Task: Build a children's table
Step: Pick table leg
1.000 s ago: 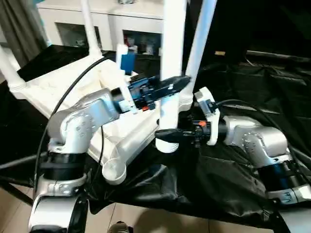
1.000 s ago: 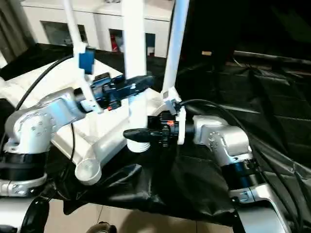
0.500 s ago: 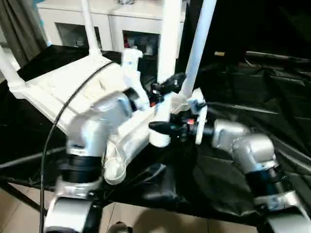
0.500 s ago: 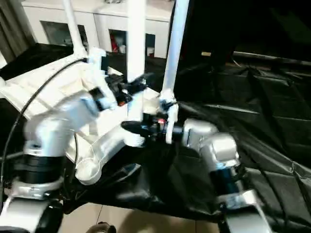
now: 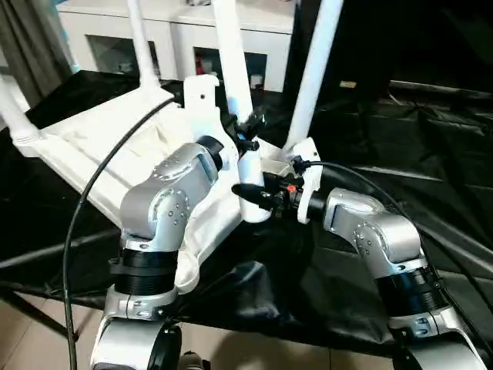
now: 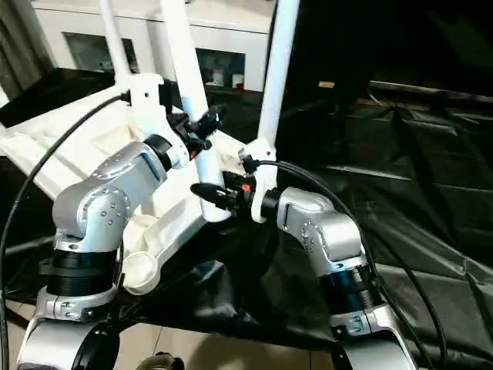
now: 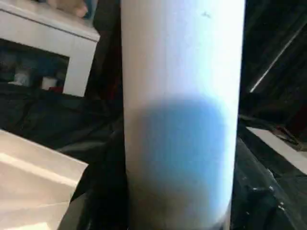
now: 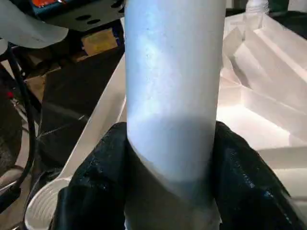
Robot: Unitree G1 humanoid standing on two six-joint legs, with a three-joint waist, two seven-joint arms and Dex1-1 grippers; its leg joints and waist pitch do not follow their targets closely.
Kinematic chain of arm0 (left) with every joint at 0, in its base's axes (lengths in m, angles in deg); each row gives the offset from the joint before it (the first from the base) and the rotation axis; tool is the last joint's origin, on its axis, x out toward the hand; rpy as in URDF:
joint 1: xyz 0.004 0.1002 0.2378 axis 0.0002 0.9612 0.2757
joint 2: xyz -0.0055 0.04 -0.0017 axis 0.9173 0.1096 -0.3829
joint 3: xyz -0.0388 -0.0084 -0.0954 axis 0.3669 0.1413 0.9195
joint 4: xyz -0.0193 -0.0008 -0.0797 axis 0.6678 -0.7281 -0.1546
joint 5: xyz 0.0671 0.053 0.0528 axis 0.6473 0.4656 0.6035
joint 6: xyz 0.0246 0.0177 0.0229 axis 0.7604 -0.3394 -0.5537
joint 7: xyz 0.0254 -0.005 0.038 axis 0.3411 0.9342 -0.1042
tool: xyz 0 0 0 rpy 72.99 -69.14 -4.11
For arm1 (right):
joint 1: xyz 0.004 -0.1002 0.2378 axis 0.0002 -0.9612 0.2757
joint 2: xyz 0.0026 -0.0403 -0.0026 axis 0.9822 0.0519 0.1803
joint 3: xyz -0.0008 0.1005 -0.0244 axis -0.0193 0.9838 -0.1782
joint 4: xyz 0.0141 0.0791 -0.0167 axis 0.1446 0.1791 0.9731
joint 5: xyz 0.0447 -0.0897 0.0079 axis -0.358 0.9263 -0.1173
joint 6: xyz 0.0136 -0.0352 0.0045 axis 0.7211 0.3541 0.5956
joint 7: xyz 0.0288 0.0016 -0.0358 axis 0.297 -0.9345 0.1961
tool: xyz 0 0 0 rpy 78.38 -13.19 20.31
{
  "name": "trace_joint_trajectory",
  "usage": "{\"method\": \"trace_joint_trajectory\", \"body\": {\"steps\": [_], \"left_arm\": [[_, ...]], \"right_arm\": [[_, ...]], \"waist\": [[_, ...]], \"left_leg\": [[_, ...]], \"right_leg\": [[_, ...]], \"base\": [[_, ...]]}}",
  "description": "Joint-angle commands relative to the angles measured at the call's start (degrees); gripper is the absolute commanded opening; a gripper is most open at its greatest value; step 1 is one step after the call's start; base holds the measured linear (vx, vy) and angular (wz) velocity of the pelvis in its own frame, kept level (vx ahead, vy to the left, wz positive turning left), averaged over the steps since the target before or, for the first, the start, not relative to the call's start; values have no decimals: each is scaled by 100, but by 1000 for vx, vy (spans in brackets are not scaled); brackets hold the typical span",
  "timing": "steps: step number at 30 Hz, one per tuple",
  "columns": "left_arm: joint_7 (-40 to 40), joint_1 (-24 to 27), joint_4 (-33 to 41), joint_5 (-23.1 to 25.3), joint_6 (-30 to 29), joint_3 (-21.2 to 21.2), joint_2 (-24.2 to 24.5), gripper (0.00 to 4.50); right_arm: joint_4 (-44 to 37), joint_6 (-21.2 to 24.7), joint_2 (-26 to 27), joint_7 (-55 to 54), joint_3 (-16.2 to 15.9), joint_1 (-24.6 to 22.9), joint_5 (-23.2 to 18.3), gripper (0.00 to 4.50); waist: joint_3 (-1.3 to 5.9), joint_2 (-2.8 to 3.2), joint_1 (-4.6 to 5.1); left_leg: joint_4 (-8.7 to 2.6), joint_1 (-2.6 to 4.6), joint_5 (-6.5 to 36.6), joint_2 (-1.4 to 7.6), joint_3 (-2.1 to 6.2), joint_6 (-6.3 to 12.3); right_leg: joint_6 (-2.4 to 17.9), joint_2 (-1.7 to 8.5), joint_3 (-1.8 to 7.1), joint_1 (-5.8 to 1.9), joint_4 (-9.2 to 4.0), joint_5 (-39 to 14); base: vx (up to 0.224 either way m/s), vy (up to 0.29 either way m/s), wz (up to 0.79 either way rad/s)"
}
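Children's table (image 5: 92,150) lying upside down, all white, ribbed underside showing; both left gripper (image 5: 248,132) and right gripper (image 5: 253,193) clamping loose leg (image 5: 245,158).

i see both of my grippers crowded onto one loose white tapering plastic leg (image 5: 237,100), the left gripper (image 5: 248,131) above and the right gripper (image 5: 248,192) clamped near its thick end, so nothing can pass between them. the upturned white plastic tabletop with its ribbed underside (image 5: 92,150) blocks my left, and a fitted white upright leg (image 5: 316,69) stands just behind. open black crinkled sheeting (image 5: 431,146) lies free to my right.
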State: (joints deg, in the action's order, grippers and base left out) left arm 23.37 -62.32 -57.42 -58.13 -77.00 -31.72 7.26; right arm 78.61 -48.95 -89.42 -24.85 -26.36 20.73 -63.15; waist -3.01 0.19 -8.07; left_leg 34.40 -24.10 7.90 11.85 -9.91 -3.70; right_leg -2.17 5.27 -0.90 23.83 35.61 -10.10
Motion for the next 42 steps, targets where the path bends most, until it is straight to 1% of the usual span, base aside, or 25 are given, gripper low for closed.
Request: {"method": "trace_joint_trajectory", "body": {"steps": [1, 2, 6, 7, 8, 9, 11, 12, 14, 16, 18, 20, 21, 26, 27, 28, 30, 32, 33, 34, 36, 38, 40, 41, 42], "left_arm": [[96, 34, 57, -64, 78, -60, 21, 191], [266, 34, 44, -116, 89, -88, 78, 189], [1074, 8, 4, -394, 55, -196, 362, 188], [1362, -16, -26, -514, -10, -209, 476, 188], [1531, -33, -41, -558, 4, -222, 536, 188], [1797, -65, -66, -648, -25, -242, 633, 188], [2432, -134, -103, -853, -42, -280, 830, 188], [2492, -141, -106, -873, -37, -281, 845, 188], [2892, -191, -91, -1091, -72, -237, 895, 188], [3346, -222, -49, -1412, -214, -176, 931, 187], [3847, -258, -78, -1780, -385, -125, 1019, 186], [3982, -288, -152, -1849, -418, -125, 1053, 186], [4098, -343, -241, -1864, -407, -130, 1096, 186], [4172, -404, -291, -1985, -434, -50, 1151, 186], [4226, -377, -259, -2015, -428, -50, 1177, 186], [4245, -352, -230, -2027, -419, -51, 1184, 186], [4231, -308, -183, -2047, -403, -29, 1169, 186], [4254, -296, -202, -2065, -394, 6, 1157, 186], [4235, -295, -207, -2047, -377, 9, 1152, 186], [4170, -291, -225, -1984, -317, 17, 1132, 186], [4107, -290, -243, -1921, -259, 22, 1114, 242], [3465, -324, -347, -1562, -22, 79, 951, 256], [3282, -338, -367, -1472, 38, 84, 919, 276], [2755, -372, -413, -1150, 153, 55, 842, 299], [2259, -402, -466, -869, 177, 29, 779, 302]], "right_arm": [[-253, -111, 16, 2, -41, -7, -17, 197], [-273, -63, -36, 25, -3, -12, -53, 197], [-275, 208, -289, 274, 327, 80, -361, 197], [-222, 323, -358, 401, 542, 159, -585, 231], [-206, 389, -392, 473, 607, 192, -678, 265], [-191, 503, -468, 624, 687, 238, -823, 265], [-196, 756, -680, 1044, 734, 298, -1079, 267], [-199, 784, -705, 1091, 733, 301, -1103, 291], [-232, 882, -893, 1420, 618, 294, -1143, 309], [-223, 915, -1074, 1741, 467, 289, -1122, 308], [-186, 926, -1227, 2005, 294, 301, -1096, 308], [-138, 916, -1254, 2073, 235, 324, -1083, 308], [-71, 897, -1253, 2151, 139, 354, -1049, 291], [47, 910, -1175, 2094, 24, 420, -994, 249], [51, 914, -1146, 2053, 12, 432, -975, 238], [41, 897, -1122, 2009, 10, 434, -951, 232], [16, 864, -1077, 1925, 25, 426, -921, 218], [-7, 820, -1085, 1912, 28, 407, -924, 200], [-9, 814, -1082, 1905, 30, 404, -924, 200], [-14, 797, -1074, 1882, 39, 394, -923, 195], [-18, 782, -1067, 1862, 46, 387, -922, 191], [-62, 603, -919, 1509, 138, 317, -824, 190], [-65, 554, -875, 1410, 160, 306, -801, 189], [-61, 419, -759, 1165, 197, 282, -706, 189], [-53, 286, -657, 988, 216, 259, -628, 189]], "waist": [[442, 83, 53], [441, 122, 56], [449, 154, 63], [449, 178, 75], [458, 204, 76], [451, 187, 92], [453, 198, 97], [451, 191, 105], [453, 214, 122], [460, 134, 111], [446, 167, 124], [440, 131, 147], [434, 113, 155], [431, 136, 146], [431, 105, 161], [436, 125, 150], [437, 97, 162], [441, 113, 152], [439, 71, 153], [444, 81, 139], [438, 84, 145], [433, 81, 147], [429, 74, 144], [435, 62, 141], [434, 50, 137]], "left_leg": [[-436, 214, 1758, 6, 15, -406], [-441, 226, 1842, 5, 22, -425], [-428, 226, 1809, -7, 22, -383], [-426, 215, 1752, -4, 20, -376], [-421, 220, 1745, -10, 22, -359], [-419, 222, 1749, -20, 10, -332], [-408, 233, 1733, -19, 4, -284], [-403, 227, 1703, -25, -4, -255], [-402, 211, 1616, -13, -7, -228], [-387, 212, 1500, -26, -22, -179], [-387, 198, 1481, -16, -31, -133], [-393, 196, 1513, -16, -31, -119], [-389, 201, 1553, -19, -36, -109], [-405, 213, 1650, -3, -26, -190], [-408, 209, 1626, -1, -29, -186], [-403, 224, 1607, 8, -29, -190], [-405, 212, 1549, 8, -35, -180], [-402, 217, 1501, 12, -36, -171], [-402, 216, 1493, 12, -44, -161], [-401, 212, 1429, 12, -39, -152], [-404, 207, 1458, 8, -40, -159], [-407, 205, 1495, 13, -39, -197], [-408, 210, 1540, 15, -39, -223], [-422, 188, 1528, 16, -24, -242], [-424, 191, 1523, 25, -23, -266]], "right_leg": [[736, 88, 28, -203, -445, -1068], [743, 85, 25, -198, -454, -1076], [836, 72, 23, -223, -423, -915], [870, 75, 25, -229, -412, -820], [925, 86, 24, -237, -398, -820], [945, 72, 23, -232, -423, -834], [1058, 62, 18, -240, -400, -806], [1085, 61, 20, -244, -402, -789], [1147, 87, 19, -254, -383, -754], [1223, 100, 13, -282, -374, -814], [1251, 95, 24, -263, -380, -868], [1252, 106, 22, -261, -382, -1025], [1233, 112, 26, -251, -401, -1189], [1156, 118, 31, -231, -406, -1416], [1150, 115, 32, -233, -413, -1411], [1148, 114, 36, -219, -400, -1374], [1135, 112, 38, -228, -396, -1298], [1150, 109, 39, -219, -386, -1221], [1143, 105, 38, -223, -395, -1217], [1147, 114, 38, -232, -377, -1167], [1126, 114, 38, -229, -388, -1202], [1095, 122, 44, -222, -396, -1248], [1042, 127, 46, -217, -418, -1344], [952, 128, 45, -239, -416, -1387], [909, 131, 48, -229, -420, -1379]], "base": [[0, 0, 0], [0, 0, 0], [0, 0, 0], [0, 0, 0], [0, 0, 0], [0, 0, 0], [0, 0, 0], [0, 0, 0], [0, 0, 0], [0, 0, 0], [0, 0, 0], [0, 0, 0], [0, 0, 0], [0, 0, 0], [0, 0, 0], [0, 0, 0], [0, 0, 0], [0, 0, 0], [0, 0, 0], [0, 0, 0], [0, 0, 0], [0, 0, 0], [0, 0, 0], [0, 0, 0], [0, 0, 0]]}}
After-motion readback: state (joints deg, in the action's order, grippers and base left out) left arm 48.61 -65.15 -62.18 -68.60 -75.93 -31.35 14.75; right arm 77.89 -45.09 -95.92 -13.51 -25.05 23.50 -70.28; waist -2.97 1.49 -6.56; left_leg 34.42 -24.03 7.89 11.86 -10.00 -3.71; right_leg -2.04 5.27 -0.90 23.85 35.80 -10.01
